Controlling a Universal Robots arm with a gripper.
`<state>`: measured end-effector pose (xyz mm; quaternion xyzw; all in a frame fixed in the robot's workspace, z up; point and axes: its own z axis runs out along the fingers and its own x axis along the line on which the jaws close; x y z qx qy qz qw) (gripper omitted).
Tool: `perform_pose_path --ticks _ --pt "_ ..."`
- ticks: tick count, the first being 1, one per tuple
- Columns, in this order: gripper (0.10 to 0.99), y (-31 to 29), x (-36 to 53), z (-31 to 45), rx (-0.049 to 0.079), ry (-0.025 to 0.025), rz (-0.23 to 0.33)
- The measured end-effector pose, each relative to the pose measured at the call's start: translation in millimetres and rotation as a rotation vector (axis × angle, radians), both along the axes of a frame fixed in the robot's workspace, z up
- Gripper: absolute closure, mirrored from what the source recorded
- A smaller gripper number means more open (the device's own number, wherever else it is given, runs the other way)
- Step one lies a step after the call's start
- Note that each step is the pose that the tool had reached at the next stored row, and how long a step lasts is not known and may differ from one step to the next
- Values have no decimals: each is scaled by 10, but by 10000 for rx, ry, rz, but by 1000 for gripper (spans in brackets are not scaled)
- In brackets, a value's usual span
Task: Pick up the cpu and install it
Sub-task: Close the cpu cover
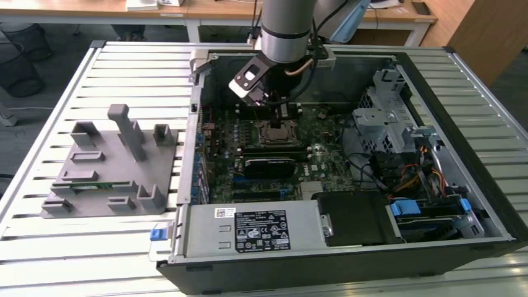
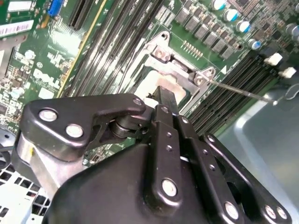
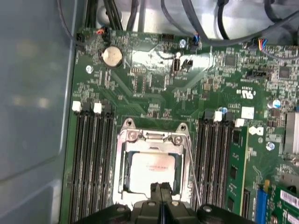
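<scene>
We see the cpu lying flat inside the socket. The gripper hangs directly over the socket, fingers pressed together with nothing between them, tips at the cpu's edge. We cannot tell whether they touch it. The fixture sits well apart from the socket.

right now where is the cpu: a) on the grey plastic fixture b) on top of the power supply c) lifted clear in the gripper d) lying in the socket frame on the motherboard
d: in the first wrist view the cpu lies flat inside the socket frame, with the gripper close above its edge, not carrying it.
</scene>
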<state>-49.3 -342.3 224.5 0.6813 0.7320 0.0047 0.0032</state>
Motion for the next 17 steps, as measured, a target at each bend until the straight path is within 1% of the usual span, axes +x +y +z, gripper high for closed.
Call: perform_pose_path --ticks 10,13,17 --pt "980 0 108 -2 -1 0 0" --pt "980 0 119 0 -1 0 -1" --pt "980 0 121 21 -1 0 -1"
